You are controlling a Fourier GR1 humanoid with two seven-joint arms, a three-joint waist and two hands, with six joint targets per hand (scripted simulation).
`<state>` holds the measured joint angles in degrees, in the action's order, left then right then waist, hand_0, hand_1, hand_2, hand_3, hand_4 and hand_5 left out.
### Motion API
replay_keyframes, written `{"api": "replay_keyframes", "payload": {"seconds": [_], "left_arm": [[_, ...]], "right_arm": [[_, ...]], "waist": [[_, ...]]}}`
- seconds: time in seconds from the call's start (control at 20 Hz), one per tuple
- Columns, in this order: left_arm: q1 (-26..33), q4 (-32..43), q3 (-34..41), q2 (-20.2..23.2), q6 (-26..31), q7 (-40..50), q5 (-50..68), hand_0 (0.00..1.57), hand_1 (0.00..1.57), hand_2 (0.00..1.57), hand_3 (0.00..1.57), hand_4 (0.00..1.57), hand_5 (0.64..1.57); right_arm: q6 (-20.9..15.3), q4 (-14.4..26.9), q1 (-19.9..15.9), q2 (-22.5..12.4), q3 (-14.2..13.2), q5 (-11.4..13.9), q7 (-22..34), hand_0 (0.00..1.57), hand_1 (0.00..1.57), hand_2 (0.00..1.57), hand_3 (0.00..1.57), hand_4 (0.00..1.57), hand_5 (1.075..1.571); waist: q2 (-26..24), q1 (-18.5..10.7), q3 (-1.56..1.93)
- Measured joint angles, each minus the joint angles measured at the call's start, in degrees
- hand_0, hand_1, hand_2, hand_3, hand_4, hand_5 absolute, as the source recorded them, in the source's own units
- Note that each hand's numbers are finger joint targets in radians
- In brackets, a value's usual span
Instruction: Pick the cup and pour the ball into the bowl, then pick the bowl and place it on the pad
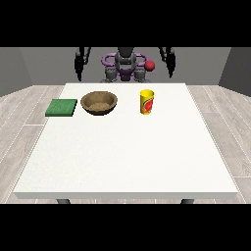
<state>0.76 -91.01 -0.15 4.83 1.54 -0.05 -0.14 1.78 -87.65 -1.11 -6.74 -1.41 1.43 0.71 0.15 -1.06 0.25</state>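
Observation:
A yellow cup (pixel 147 102) with a red mark stands upright on the white table (pixel 127 152), right of centre at the back. What lies inside the cup is hidden. A brown bowl (pixel 99 103) sits to its left. A flat green pad (pixel 62 107) lies at the table's left edge, beside the bowl. The hand at the view's left (pixel 79 63) and the hand at the view's right (pixel 170 61) hang raised behind the table's far edge, well away from all three things, and neither holds anything.
The robot's torso (pixel 125 66) stands behind the table's far edge, with a red ball (pixel 150 64) beside it. Wooden floor surrounds the table.

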Motion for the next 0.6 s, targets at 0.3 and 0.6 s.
{"api": "replay_keyframes", "payload": {"seconds": [0.3,0.6], "left_arm": [[-0.1,-3.7,0.6,1.8,0.2,3.8,0.2,0.00,0.00,0.00,0.00,0.00,1.535],[-2.0,-9.1,-10.1,-3.2,-12.3,15.8,3.1,0.00,0.00,0.00,0.00,0.00,1.535]], "right_arm": [[0.2,-4.2,-0.9,-1.5,-0.7,-0.7,3.3,0.00,0.00,0.00,0.00,0.62,1.559],[0.9,-7.3,0.1,-0.3,-3.6,-7.2,8.9,0.00,0.00,0.00,0.00,0.57,1.563]], "waist": [[-10.5,-0.1,-0.12],[-15.0,3.5,-0.18]]}}
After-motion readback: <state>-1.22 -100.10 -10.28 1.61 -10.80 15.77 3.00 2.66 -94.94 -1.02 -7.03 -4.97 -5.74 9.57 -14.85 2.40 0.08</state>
